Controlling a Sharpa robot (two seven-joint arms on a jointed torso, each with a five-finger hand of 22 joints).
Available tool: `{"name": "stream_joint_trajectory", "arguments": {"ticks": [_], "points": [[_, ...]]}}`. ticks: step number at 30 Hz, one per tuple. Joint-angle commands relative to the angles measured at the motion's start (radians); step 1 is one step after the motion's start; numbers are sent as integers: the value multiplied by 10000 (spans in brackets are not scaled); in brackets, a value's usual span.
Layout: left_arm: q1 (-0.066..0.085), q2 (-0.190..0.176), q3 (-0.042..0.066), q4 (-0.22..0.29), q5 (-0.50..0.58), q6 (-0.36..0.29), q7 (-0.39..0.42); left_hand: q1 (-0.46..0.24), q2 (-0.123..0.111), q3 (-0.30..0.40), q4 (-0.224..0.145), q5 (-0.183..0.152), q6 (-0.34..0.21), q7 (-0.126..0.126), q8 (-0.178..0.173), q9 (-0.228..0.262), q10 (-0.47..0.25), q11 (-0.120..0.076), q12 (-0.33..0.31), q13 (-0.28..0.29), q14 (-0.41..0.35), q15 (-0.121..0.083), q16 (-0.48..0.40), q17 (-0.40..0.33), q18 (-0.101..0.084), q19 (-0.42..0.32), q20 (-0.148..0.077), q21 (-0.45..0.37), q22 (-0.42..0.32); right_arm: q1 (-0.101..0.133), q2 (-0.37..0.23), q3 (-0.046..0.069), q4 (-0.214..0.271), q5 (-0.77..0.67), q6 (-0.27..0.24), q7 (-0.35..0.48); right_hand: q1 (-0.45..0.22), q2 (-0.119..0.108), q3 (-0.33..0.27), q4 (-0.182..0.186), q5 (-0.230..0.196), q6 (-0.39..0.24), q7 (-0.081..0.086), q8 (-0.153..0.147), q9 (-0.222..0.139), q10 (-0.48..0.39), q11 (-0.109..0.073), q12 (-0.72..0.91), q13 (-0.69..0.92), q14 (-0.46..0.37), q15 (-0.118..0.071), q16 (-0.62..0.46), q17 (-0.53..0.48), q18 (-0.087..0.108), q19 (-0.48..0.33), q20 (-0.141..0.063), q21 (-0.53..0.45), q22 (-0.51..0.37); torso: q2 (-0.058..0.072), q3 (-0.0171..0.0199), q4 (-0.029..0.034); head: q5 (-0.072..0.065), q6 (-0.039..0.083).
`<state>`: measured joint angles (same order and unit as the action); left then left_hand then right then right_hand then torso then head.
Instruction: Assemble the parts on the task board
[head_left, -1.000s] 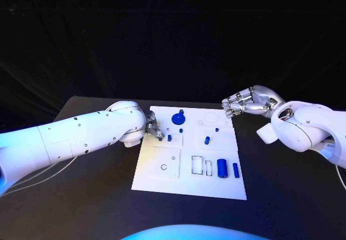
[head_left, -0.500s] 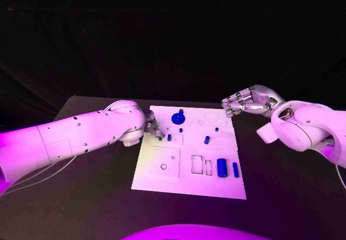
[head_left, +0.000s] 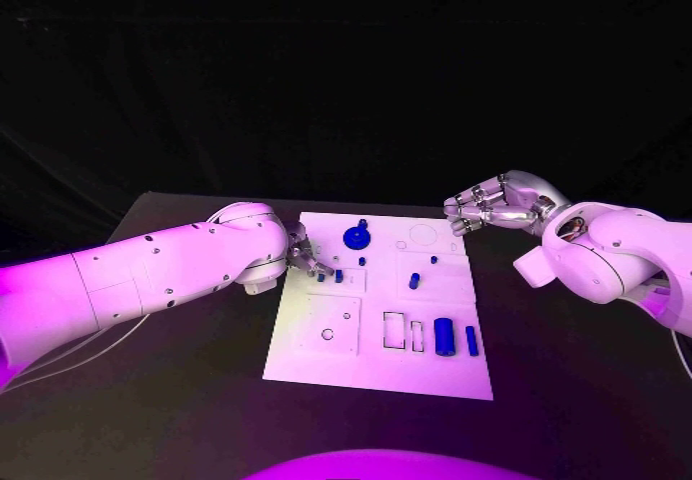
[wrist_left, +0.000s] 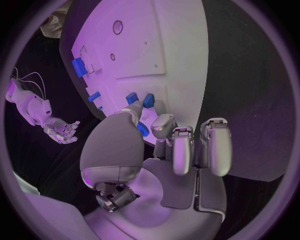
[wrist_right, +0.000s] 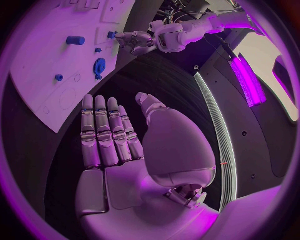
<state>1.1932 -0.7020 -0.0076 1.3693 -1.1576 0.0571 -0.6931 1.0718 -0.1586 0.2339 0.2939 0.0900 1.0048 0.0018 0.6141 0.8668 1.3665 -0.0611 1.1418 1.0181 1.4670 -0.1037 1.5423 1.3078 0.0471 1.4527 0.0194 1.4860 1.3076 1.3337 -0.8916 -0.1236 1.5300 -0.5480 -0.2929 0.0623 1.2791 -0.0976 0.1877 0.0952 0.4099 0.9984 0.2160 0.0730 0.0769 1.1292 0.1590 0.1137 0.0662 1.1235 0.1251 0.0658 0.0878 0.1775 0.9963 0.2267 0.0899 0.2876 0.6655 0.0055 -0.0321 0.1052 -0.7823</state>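
- White task board (head_left: 378, 370) lies in the middle of the black worktop (head_left: 173, 400) in the head view, with small blue parts spread over its far half and right side.
- On the board's far edge sits a round blue disc part (head_left: 356, 237); nearer, a short blue peg (head_left: 413, 281) stands mid-board, and a blue block (head_left: 444, 336) lies beside a slim blue bar (head_left: 472, 340) toward the board's right edge.
- At the board's left edge the left hand (head_left: 306, 256) reaches in, its fingers low over two small blue pegs (head_left: 338, 275); from here I cannot tell whether it holds anything.
- Off the board's far right corner the right hand (head_left: 490, 210) hovers above the worktop, holding nothing.

- Silver fingers (wrist_left: 212, 145) of the left hand (wrist_left: 165, 150) show in the left wrist view, lying side by side and bent over the task board (wrist_left: 175, 45).
- The blue disc part (wrist_left: 143, 130) shows between the thumb and the nearest finger, lying beyond them, just beside two blue pegs (wrist_left: 140, 98) on the board.
- Further along the board lies the blue block (wrist_left: 79, 66).

- Silver fingers (wrist_right: 103, 132) of the right hand (wrist_right: 125, 155) show in the right wrist view, stretched out straight and close together, the thumb set apart, nothing in them.
- Beyond them the task board (wrist_right: 44, 75) carries the blue disc part (wrist_right: 99, 66) and a blue cylinder (wrist_right: 75, 40); the left hand (wrist_right: 134, 40) is at the board's far edge.
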Motion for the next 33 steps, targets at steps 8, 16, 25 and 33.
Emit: {"name": "stream_joint_trajectory", "arguments": {"ticks": [8, 16, 25, 33], "points": [[-3, -107, 93, 169, 201, -549, 96, 26, 276, -351, -9, 59, 32, 12, -104, 25, -133, 18, -37, -82, 957, -34, 64, 2373, -64, 0, -15, -4, 1029, -13, 7, 1, -10, -47, 128, 95, -12, 58, -49, -9, 40, -30, -21, 7, 17, -38, -48, 58, -5, -10, -34, 18, -9, 60, 24, 56, -63, -10, 7, 0, -3, -28, 23], [23, -411, 304, 547, 1200, -1872, 1318, 480, 463, -313, -9, 60, -540, 281, -509, -60, -1135, 254, -1338, -1573, 905, 140, -63, 2228, 290, -1097, 52, -886, -439, -51, 14, 1, -37, -47, 132, 96, -12, 58, -49, -9, 40, -30, -21, 7, 17, -38, -48, 58, -5, -10, -34, 18, -9, 60, 24, 56, -63, -10, -2, 9, -3, -64, 19], [57, -476, 320, 675, 1764, -3761, 4222, 2077, 333, -22, -95, 10, -1958, 1365, -2121, -1541, -4089, 1260, -3867, -3911, -2375, 1058, -5878, -3338, 1307, -5184, 686, -5282, -5842, -93, 18, 0, -65, -47, 124, 99, -30, 58, -69, -5, 43, -42, -14, 3, 15, -51, -42, 60, -7, -20, -29, 13, -24, 58, 24, 59, -72, -32, -8, 16, 16, -96, 81], [-6, -31, 66, 472, -600, -4141, 5746, 4547, -333, 1347, -791, 53, -1651, 1490, -3078, -3351, -4660, 1484, -5708, -5805, -2931, 1224, -8231, -5549, 1376, -4968, 958, -6630, -6783, -121, 13, 0, -42, -135, 95, 149, -26, 69, -65, -6, 50, -42, -16, 3, 16, -53, -42, 62, -7, -20, -28, 14, -27, 58, 25, 59, -74, -37, 11, -5, -17, -154, 131]]}}
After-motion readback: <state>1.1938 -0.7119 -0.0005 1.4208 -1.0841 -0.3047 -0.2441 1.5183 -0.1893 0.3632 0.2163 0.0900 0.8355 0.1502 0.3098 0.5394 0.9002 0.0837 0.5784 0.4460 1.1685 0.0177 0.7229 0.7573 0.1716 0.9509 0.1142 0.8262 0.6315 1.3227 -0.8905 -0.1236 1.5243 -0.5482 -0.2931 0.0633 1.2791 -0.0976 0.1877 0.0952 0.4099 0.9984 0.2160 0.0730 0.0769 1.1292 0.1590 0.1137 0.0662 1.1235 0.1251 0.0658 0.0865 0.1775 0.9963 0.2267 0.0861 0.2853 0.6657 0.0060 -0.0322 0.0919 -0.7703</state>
